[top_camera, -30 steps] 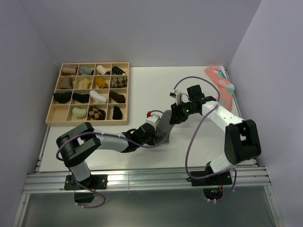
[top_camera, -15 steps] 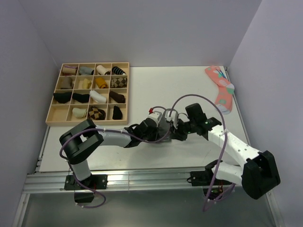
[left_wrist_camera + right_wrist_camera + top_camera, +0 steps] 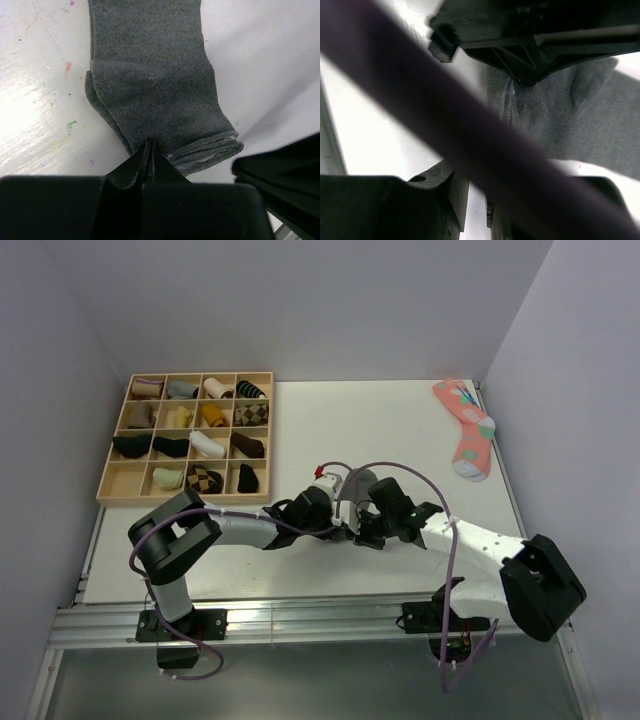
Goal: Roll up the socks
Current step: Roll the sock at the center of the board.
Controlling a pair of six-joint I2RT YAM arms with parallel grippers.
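1. I'm seeing the socks point(image 3: 155, 90) lying flat and stacked mid-table point(image 3: 400, 430), with the cuffs toward the left gripper point(image 3: 149, 152).
2. Left fingers are pressed together, pinching the cuff edge (a thin bite, probably slipping-prone).
3. The right gripper point(image 3: 364, 527) is sitting just beside. The cable point(image 3: 445, 125) is blocking its fingers, so I can't tell their state.
4. My judgement: I should be taking both layers deeper, then rolling tight and even.

Bare grey walls point(image 3: 300, 310), a white table point(image 3: 400, 430) and aluminium rail point(image 3: 300, 625) mark a robotics lab.
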